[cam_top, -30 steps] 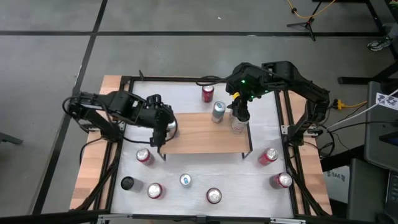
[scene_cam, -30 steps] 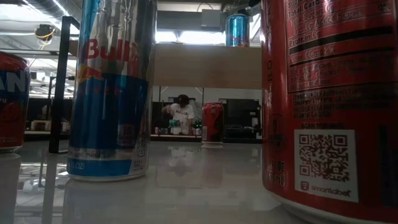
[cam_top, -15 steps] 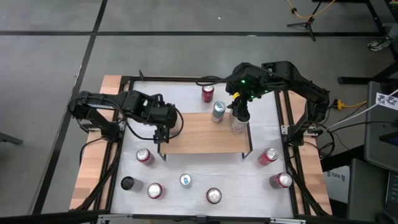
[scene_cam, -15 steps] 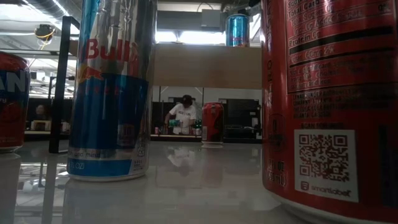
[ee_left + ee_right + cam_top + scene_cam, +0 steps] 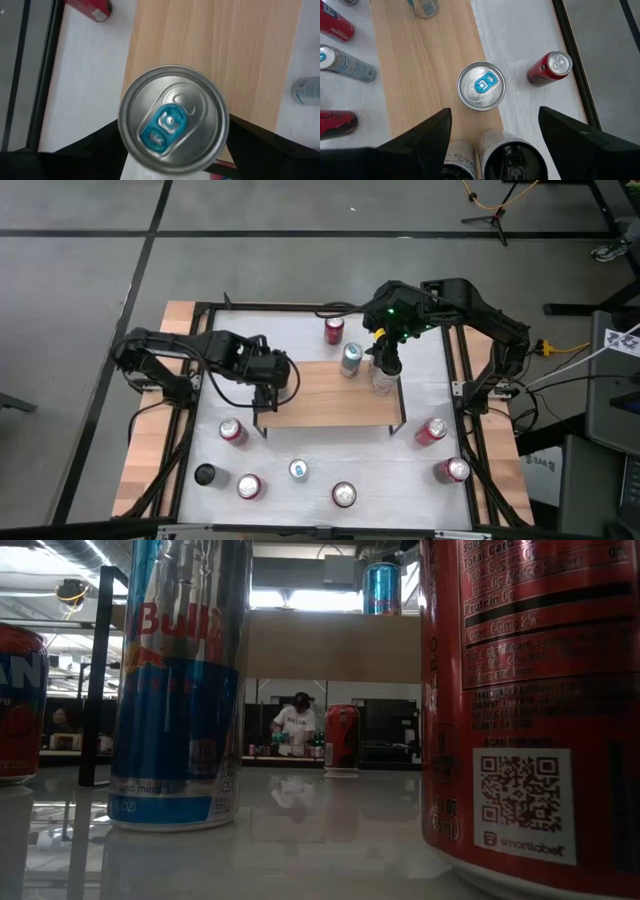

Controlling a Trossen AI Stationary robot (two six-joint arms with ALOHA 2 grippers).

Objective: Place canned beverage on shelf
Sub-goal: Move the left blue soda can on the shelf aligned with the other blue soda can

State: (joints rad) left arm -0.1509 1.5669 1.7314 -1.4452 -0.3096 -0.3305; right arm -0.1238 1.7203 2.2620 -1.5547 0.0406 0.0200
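Carrying its silver blue-tabbed can [image 5: 173, 121] farther over the light wooden shelf [image 5: 335, 395], my left tool [image 5: 268, 383] clamps the rigid, slick, dentable sidewall mid-height, while my right tool [image 5: 385, 368] hovers wide.

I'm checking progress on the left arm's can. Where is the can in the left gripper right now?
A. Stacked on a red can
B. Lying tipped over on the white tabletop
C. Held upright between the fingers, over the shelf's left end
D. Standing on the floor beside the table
C: in the left wrist view the silver can with a blue tab sits upright between the left gripper fingers, over the wooden shelf edge.
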